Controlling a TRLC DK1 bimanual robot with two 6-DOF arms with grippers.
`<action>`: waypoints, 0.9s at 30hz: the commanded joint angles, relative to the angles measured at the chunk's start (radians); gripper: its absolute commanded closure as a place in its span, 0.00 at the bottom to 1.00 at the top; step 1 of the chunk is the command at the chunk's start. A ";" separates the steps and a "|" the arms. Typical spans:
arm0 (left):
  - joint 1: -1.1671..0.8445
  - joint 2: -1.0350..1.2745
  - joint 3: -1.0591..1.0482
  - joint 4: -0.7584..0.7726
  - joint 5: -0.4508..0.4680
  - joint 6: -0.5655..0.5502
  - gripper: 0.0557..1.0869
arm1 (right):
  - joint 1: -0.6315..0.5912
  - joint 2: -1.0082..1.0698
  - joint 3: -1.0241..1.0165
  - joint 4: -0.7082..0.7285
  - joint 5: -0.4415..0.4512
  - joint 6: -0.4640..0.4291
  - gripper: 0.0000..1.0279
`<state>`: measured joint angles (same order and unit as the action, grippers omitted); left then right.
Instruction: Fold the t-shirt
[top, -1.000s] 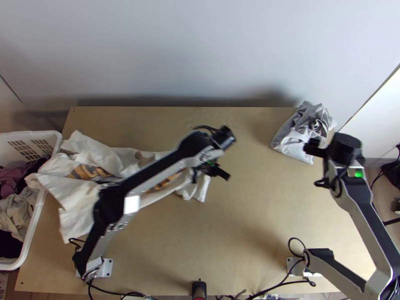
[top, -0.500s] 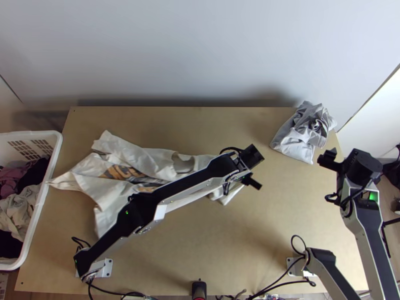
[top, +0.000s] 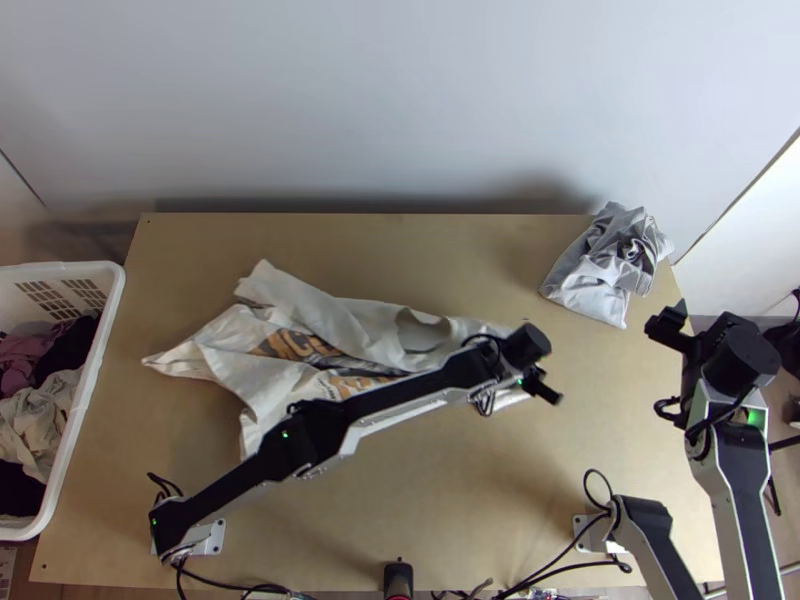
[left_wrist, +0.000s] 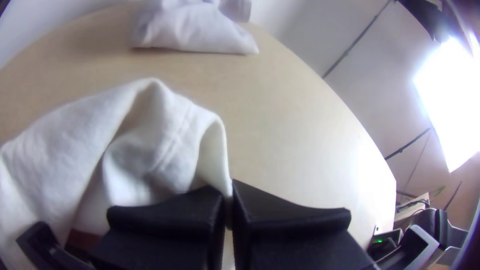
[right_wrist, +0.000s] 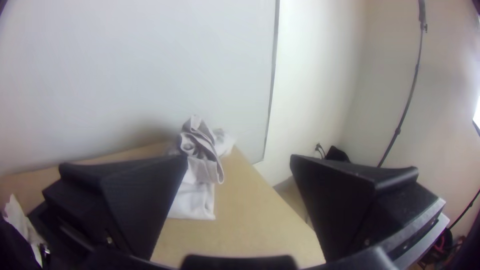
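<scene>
Since the earlier frame, your left gripper (left_wrist: 229, 197) has carried its end of the t-shirt (top: 375, 322) farther from the white basket (top: 60, 269); the right gripper (right_wrist: 239, 160) has also shifted slightly away from it. You have the left fingers closed on a pinched edge of the shirt, at its end farthest from the basket. You have the right fingers wide apart, beyond the grey bundle (top: 600, 270) as measured from the basket. The shirt lies beside the basket, not touching it, partly spread and bunched. Finding: no orderly fold is visible; flattening, squaring and folding remain, in my judgement. Material: soft, thin-looking off-white cloth, with loose ridges, a curved neck opening, a pointed corner and an orange-and-dark print (top: 292, 346).
</scene>
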<state>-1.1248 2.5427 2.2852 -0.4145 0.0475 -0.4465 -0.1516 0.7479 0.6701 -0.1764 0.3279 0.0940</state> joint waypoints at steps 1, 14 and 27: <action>-0.032 0.048 0.002 0.117 0.063 -0.031 0.87 | -0.002 -0.058 0.008 -0.014 0.000 0.024 0.10; -0.015 -0.035 -0.001 -0.138 0.175 -0.009 0.04 | -0.003 -0.088 0.079 -0.058 -0.016 0.082 0.05; 0.243 -0.381 -0.116 -0.478 0.132 0.037 0.04 | -0.008 -0.081 0.089 -0.078 -0.041 0.098 0.05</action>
<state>-1.0000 2.3348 2.2345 -0.6827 0.2066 -0.4446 -0.1581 0.6617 0.7532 -0.2432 0.3019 0.1890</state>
